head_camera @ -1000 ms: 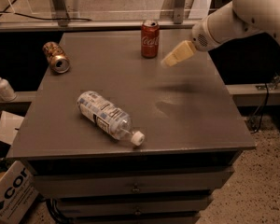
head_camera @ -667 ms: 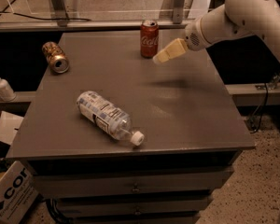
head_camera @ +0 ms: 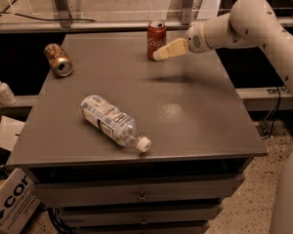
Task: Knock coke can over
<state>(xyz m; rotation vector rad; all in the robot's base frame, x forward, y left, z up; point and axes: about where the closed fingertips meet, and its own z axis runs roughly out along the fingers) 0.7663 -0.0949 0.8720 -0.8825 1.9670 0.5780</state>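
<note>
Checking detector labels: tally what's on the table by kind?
Cans: 2, the coke can upright, the brown-gold can lying
Bottles: 1, the plastic bottle lying
Total: 3
The gripper is close beside the coke can.

gripper beside coke can | bottle, brown can well apart

The red coke can, with white writing and a silver top, stands upright near the back edge of the worktop. The gripper is just beside it, low down.
</note>
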